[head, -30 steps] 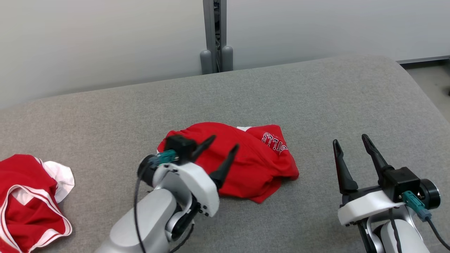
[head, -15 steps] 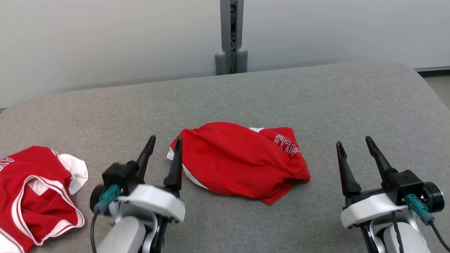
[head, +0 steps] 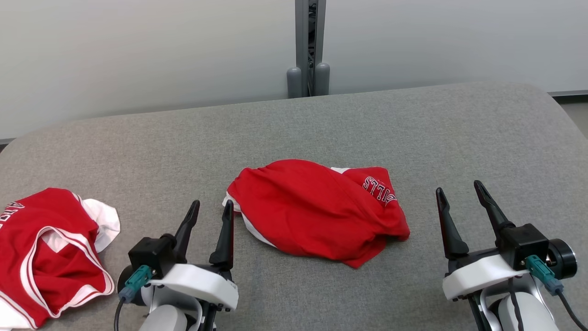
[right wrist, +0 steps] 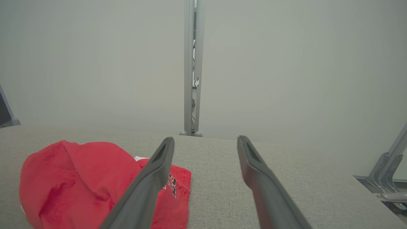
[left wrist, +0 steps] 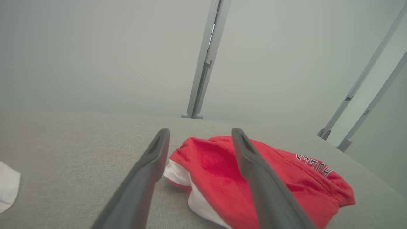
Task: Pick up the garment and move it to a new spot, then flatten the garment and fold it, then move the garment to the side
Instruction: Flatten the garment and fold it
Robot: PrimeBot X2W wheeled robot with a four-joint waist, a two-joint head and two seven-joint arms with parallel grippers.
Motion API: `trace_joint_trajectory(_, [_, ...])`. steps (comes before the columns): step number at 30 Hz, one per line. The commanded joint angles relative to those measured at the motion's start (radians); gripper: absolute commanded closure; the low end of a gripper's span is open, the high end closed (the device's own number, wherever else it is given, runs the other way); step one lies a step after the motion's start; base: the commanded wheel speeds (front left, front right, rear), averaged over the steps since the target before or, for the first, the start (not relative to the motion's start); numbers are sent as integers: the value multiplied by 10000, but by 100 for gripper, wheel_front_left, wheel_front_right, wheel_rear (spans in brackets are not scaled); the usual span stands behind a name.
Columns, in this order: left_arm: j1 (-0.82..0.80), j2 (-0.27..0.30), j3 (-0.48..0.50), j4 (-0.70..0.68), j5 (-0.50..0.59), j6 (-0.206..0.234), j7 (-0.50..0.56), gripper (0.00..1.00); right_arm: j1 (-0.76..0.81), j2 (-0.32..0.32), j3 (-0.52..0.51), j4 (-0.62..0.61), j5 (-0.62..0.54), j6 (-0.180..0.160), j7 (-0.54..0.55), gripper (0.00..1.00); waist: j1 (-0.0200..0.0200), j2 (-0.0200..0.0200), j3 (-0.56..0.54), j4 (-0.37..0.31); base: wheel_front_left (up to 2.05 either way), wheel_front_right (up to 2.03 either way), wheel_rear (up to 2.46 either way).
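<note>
Red jersey cloth, bunched into a loose mound, lies at the centre of the head view: this garment (head: pixel 317 211) rests on the grey fabric-covered counter (head: pixel 413 128), between the two arms. White lettering (head: pixel 379 191) shows on its upper right part, and a white edge (head: pixel 248 226) peeks out along its lower left.

At the lower left of the frame, the left end effector (head: pixel 212 204) has its fingers spread and holds nothing. Its tips stand just beside the garment's left end. At the lower right, the right end effector (head: pixel 458 186) is likewise spread and empty, a little apart from the garment's right edge. A second red and white garment (head: pixel 50 248) lies crumpled at the far left, well apart from the first.

By the look of it, the cloth is light, soft and limp. It will sag and unfold when lifted, and a grip on one layer may leave the rest trailing on the counter. The rough counter fabric may drag on it.

A good hold would be the raised fold at the left end, where the red and white layers meet. A pinch there would likely gather several layers. The smooth crown of the mound offers less to bite.
</note>
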Motion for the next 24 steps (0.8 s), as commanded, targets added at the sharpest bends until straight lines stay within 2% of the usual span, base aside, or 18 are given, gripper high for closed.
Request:
trace_joint_trajectory(1, [161,43,74,107,68,-69,-39,0,-12,-53,24,10,-6,2,-56,0,0,0,4,-30,0,0,0])
trace_joint_trajectory(6, [91,-9,-22,1134,-412,-279,-29,0,-67,-52,100,-1,55,2,-56,0,0,0,108,-212,0,0,0])
trace_joint_trajectory(11, [-557,-12,-577,2298,-1010,-384,263,0,-176,-52,127,-86,137,2,-56,0,0,0,476,-369,0,0,0])
trace_joint_trajectory(19, [-1906,-14,-1300,3720,-1284,-319,798,0,-406,-53,152,-175,220,2,-56,0,0,0,1118,-564,0,0,0])
trace_joint_trajectory(24, [-2509,-14,-1617,4309,-1528,-517,693,0,-517,-52,173,-172,254,2,-56,0,0,0,1307,-637,0,0,0])
